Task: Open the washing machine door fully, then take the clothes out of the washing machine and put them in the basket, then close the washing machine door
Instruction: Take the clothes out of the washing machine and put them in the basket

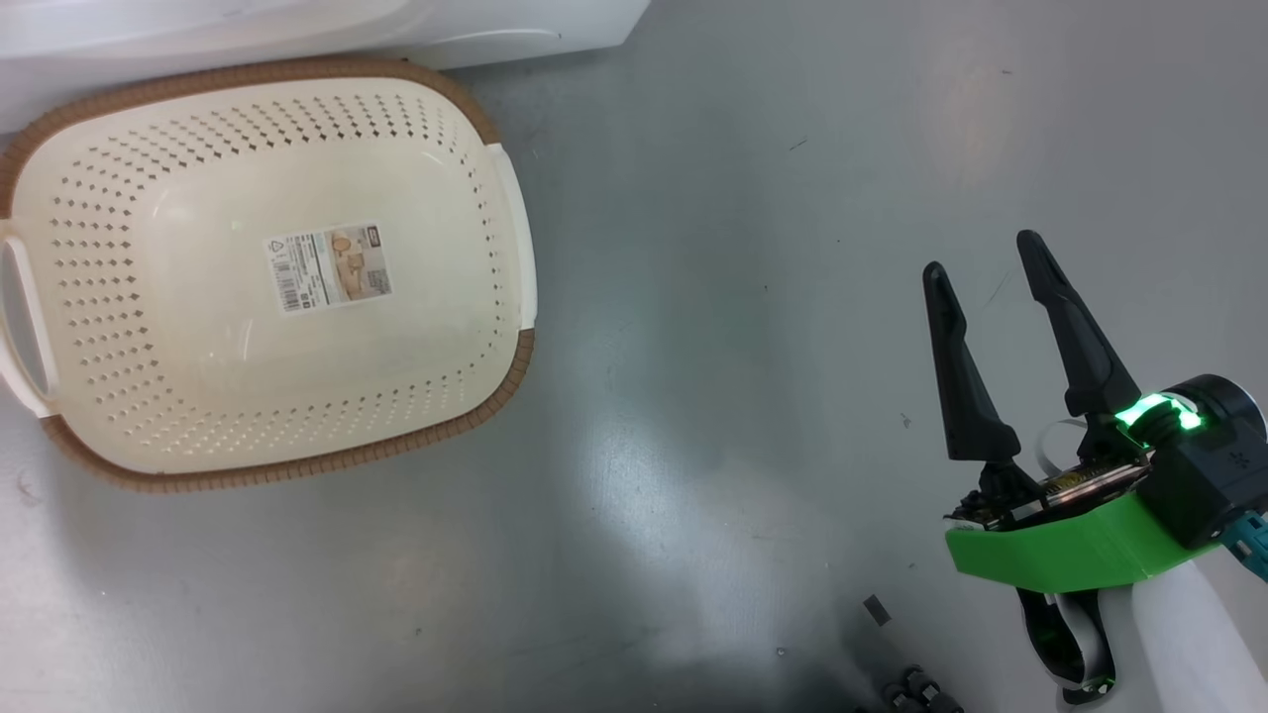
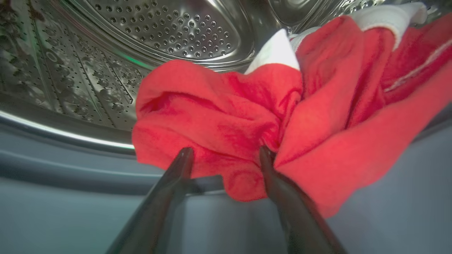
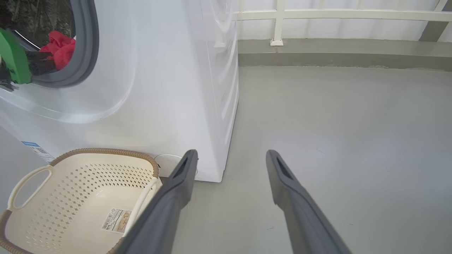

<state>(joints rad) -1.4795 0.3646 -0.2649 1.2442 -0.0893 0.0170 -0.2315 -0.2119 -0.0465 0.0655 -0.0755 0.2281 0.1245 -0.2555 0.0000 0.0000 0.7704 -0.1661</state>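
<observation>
As the clothes (image 2: 229, 116) lie bunched at the mouth of the steel drum (image 2: 169, 28), spilling over the grey rubber ring (image 2: 70, 169), the left gripper (image 2: 226, 155) is seen with its fingers closing. A fold of red fabric is straddled between them, and clamping is under way. In the right wrist view, the red bundle is found at ten o'clock, inside the opening of the washing machine (image 3: 159, 88). The basket (image 1: 515, 248) is set on the grey floor (image 1: 743, 396) at ten o'clock in the head view, just beside the machine's base, with its barcode sticker (image 1: 327, 267) exposed. The right gripper (image 1: 983, 259) is held at four o'clock, well apart from the basket, with its fingers spread wide over the floor and nothing grasped.
</observation>
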